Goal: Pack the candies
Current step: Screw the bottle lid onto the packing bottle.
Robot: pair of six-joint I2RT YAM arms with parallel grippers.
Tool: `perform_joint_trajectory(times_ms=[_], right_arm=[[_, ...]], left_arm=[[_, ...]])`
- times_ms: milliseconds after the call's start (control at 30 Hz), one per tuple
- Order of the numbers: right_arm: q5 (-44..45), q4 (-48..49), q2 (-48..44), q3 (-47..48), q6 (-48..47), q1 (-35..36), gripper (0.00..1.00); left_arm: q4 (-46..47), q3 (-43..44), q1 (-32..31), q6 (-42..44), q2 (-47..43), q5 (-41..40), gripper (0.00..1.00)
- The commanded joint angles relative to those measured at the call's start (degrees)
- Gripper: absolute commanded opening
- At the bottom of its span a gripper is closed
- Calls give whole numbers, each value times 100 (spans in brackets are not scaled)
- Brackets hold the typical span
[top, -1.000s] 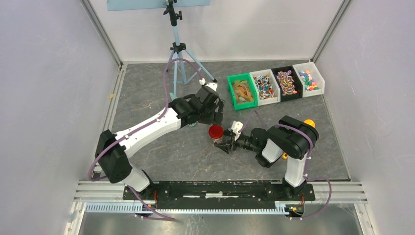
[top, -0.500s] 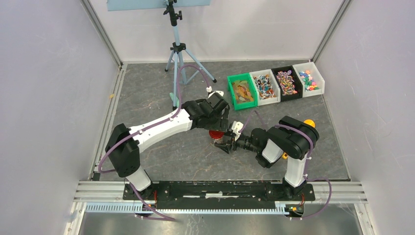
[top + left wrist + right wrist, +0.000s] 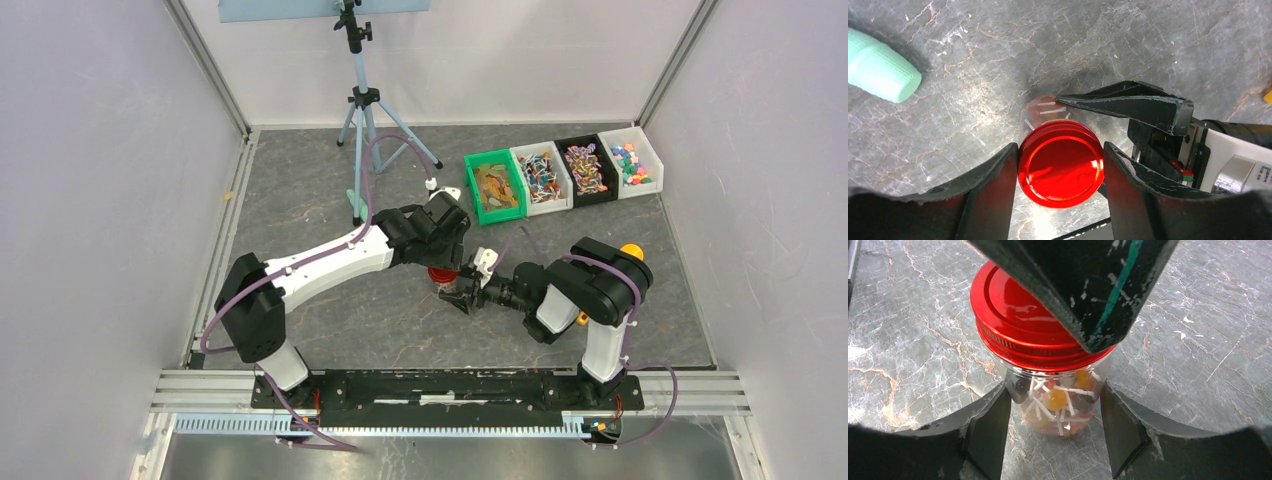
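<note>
Since a second ago, the left gripper (image 3: 1059, 147) has swung in over the jar and narrowed. Your candies (image 3: 1055, 402), small mixed-colour sweets on white sticks, sit inside the clear plastic jar (image 3: 1015, 382), upright on the grey marbled table (image 3: 908, 340). Its red round screw lid (image 3: 1061, 163) lies directly between the left fingers, which press its rim on both sides. The right gripper (image 3: 1054, 390) clamps the jar's body from the side, so any twist about that vertical axis likely falls to your left wrist.
</note>
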Motion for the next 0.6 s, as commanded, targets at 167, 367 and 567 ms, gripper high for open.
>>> perform_joint_trajectory(times_ms=[167,367,567], right_arm=[[14,2637,89,-223,-191,-105,51],[-179,2646,76,-222,-138,-194,50],[-333,2642,57,-197,-91,-249,50]], left_arm=[[762,-303,-32,2406,-196,1162,49],[1342,-907,34,4001,-511,1964,44],[1152,-843,389,5057,-383,3487,48]])
